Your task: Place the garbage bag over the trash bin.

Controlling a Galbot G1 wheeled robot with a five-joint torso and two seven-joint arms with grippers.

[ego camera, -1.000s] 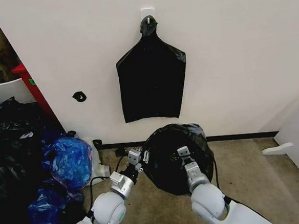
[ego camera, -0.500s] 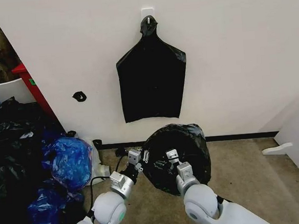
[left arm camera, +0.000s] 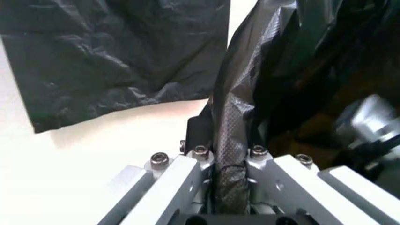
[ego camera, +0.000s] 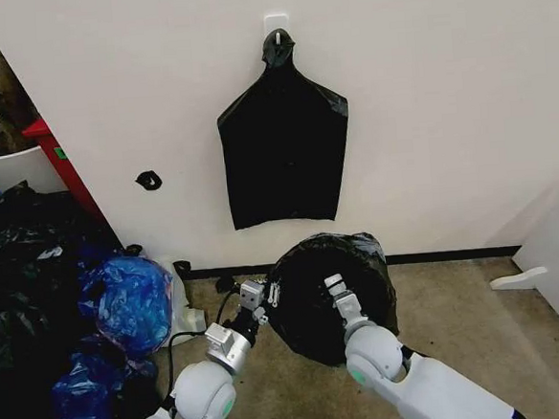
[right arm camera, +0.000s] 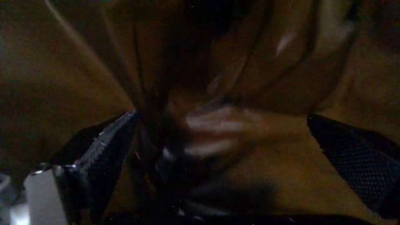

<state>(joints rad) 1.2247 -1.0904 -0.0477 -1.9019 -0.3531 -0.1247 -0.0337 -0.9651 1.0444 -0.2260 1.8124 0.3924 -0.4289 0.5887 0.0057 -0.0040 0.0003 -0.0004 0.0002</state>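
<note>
From the head view, you have the garbage bag (ego camera: 332,297) held open, black and glossy, on the floor at the foot of the wall, just below the flat black bag (ego camera: 283,156) hanging from the hook. The trash bin is presumably under that bag, but the plastic hides it, so you cannot confirm how far the rim is covered. Your left gripper (ego camera: 258,299) sits at the bag's left edge; your right gripper (ego camera: 335,289) reaches into the bag's open mouth. The heap of black and blue bags (ego camera: 66,311) lies well apart to your left.

Against the two earlier head pictures, your left arm stands as it did, while the right gripper has swung: out from the bag's right half toward the middle, and now a little back to the right. The bag's outline has shifted slightly with it.

In the left wrist view, that claw is clamped on a gathered fold of the bag (left arm camera: 233,154), the plastic running taut between the two fingers (left arm camera: 172,187).

In the right wrist view, dark film (right arm camera: 187,93) lies bunched against the claw, one mesh-padded finger (right arm camera: 103,154) to each side and a clear gap between them, so I judge it parted, holding nothing.

The risk: the film is thin and already stretched at the left pinch. Pull the right side outward too hard and you may tear it, or drag it out of the left grip. A snagged fold could also tip the bin beneath.
</note>
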